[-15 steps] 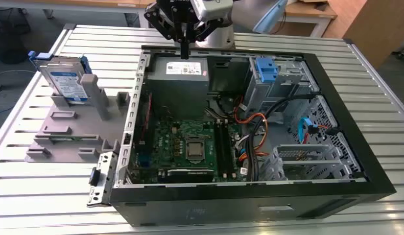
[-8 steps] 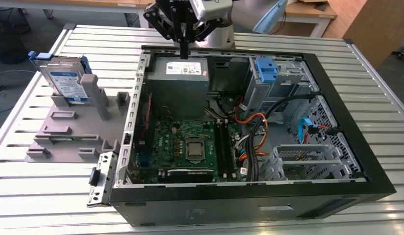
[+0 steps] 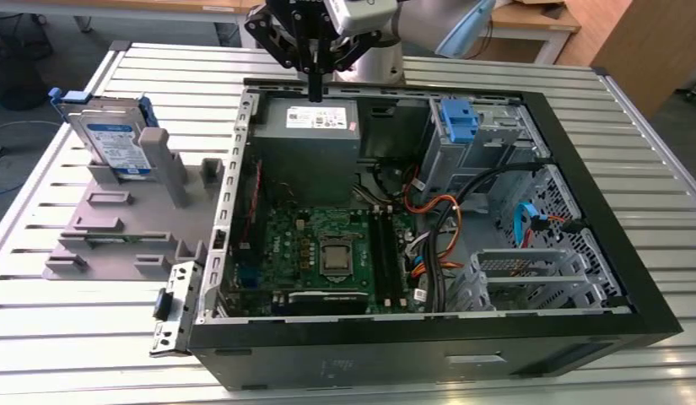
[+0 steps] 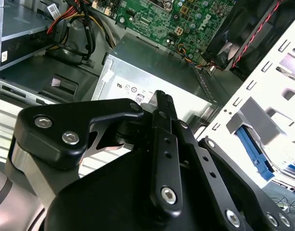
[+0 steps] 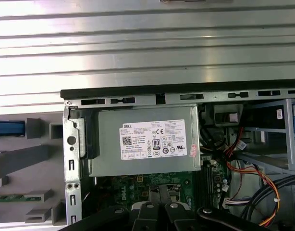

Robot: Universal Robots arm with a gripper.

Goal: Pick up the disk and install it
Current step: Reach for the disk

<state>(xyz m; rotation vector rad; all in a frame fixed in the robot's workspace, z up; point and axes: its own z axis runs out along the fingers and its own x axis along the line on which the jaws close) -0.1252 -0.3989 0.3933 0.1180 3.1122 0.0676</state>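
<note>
The gripper (image 4: 163, 97), fingers pressed together, hangs just over the power supply (image 5: 142, 139). The disk (image 3: 112, 139) stands upright well away.

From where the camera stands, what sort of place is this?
Probably a robotics lab bench for computer assembly: an open desktop computer case lies on a slatted metal table, the disk stands upright in a grey fixture beside it, and the gripper hangs above the power supply.

Arm (image 3: 376, 55) overhead, jaws together, empty.
</note>
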